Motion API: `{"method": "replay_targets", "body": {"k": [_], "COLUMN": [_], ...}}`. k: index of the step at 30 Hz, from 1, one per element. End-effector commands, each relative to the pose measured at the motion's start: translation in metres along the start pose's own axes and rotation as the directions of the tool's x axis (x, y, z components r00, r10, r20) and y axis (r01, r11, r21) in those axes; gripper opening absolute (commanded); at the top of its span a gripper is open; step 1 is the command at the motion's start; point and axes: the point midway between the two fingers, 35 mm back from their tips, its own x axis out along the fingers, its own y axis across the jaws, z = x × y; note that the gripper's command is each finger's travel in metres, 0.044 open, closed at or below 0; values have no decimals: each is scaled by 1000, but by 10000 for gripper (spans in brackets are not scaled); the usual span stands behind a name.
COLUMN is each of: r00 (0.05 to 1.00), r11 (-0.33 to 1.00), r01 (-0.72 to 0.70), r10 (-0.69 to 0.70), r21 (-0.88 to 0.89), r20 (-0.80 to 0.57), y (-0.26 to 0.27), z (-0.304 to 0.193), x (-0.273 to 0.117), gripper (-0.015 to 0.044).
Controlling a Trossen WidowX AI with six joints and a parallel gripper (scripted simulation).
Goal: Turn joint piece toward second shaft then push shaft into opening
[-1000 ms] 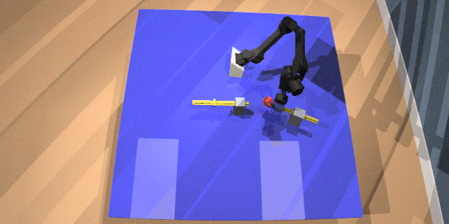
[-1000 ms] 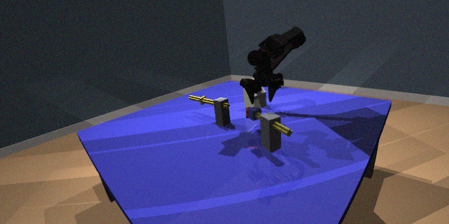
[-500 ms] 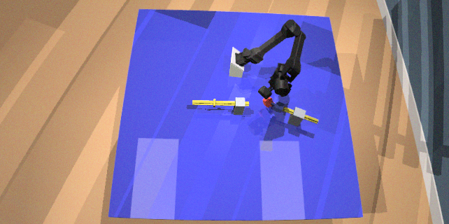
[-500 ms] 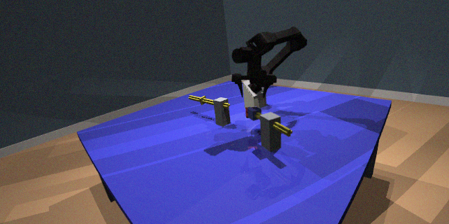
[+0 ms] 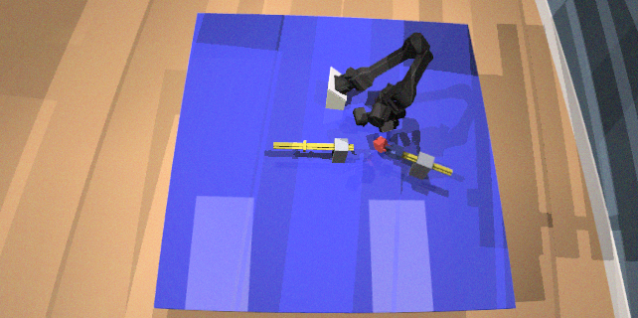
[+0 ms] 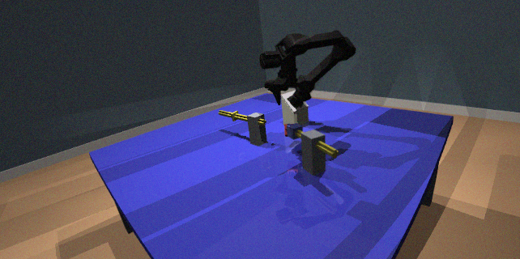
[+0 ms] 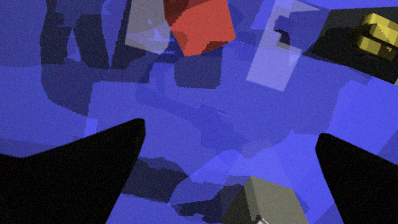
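The red joint piece hangs on a dark blue hinge part at the end of the fixed yellow shaft, which passes through a grey block. Which way its opening points is unclear. The second yellow shaft has a collar and runs through the second block; its near end stands a gap away from the red piece. My gripper is open and empty, above and behind the red piece, touching nothing visible. Its fingertips are hard to make out in the top and exterior views.
The white arm base stands behind the second block and the red piece. The black arm bends out to the right and back over the area behind the joint. Shadows cross the blue table top.
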Motion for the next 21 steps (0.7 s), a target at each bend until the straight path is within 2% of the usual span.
{"method": "replay_targets", "body": {"k": [1,5,10,21], "r00": [1000,999,999,991], "r11": [993,972,971,995], "r01": [-27,-49,-51,-94], "r10": [27,52,54,96], "r21": [119,230,232,-28], "r20": [-6,-5,-3,93], "y": [-4,-7,-7,-9], "z": [-8,-14,-15,-18], "x": [-2,-5,-5,4], "gripper": [440,440,440,440]}}
